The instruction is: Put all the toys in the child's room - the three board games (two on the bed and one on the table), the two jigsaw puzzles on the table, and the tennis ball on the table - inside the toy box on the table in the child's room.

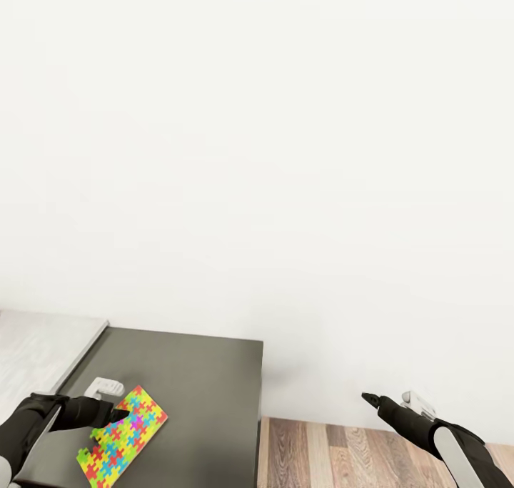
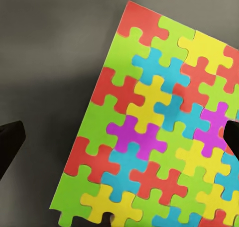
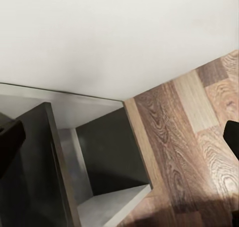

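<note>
Left pincer (image 1: 123, 407) over jigsaw puzzle (image 1: 123, 438)

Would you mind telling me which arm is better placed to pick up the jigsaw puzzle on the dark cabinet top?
Left. The left gripper hangs right at the jigsaw puzzle, open, with the puzzle between its fingertips in the wrist view. The right gripper is off to the side over the wood floor.

no readable text, labels or numbers
</note>
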You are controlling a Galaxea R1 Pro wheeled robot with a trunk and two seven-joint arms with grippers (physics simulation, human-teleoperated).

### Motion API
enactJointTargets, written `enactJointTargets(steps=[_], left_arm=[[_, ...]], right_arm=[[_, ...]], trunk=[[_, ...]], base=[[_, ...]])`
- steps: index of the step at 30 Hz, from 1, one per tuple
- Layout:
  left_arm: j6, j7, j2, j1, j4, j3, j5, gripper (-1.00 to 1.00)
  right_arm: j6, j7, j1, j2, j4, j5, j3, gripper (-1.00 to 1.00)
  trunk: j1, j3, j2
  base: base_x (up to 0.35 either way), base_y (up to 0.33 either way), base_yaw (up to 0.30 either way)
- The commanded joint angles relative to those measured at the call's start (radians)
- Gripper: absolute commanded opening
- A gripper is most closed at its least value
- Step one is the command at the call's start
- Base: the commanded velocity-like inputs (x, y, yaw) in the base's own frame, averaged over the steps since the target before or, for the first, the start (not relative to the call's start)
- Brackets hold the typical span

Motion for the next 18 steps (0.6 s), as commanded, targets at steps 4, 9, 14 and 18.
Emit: enactJointTargets(steps=[4, 9, 14, 18], left_arm=[[0.005, -0.008, -0.003, -0.001, -0.001, 0.006, -0.007, 1.0], [-0.003, -0.009, -0.005, -0.001, -0.001, 0.007, -0.007, 1.0], [-0.008, -0.011, -0.005, -0.001, -0.001, 0.006, -0.007, 1.0], [-0.009, -0.011, -0.004, -0.001, -0.001, 0.005, -0.008, 1.0]], right_arm=[[0.006, 0.004, -0.001, 0.0, -0.001, 0.001, -0.002, 1.0], [0.006, 0.004, -0.001, 0.0, -0.001, 0.001, -0.002, 1.0], [0.006, 0.004, -0.001, 0.0, -0.001, 0.001, -0.002, 1.0], [0.006, 0.004, -0.001, 0.0, -0.001, 0.002, -0.003, 1.0]], trunk=[[0.001, -0.009, -0.002], [0.001, -0.017, -0.002], [0.001, -0.025, -0.002], [0.001, -0.032, -0.002]], base=[[0.0, 0.0, 0.0], [0.0, 0.0, 0.0], [0.0, 0.0, 0.0], [0.0, 0.0, 0.0]])
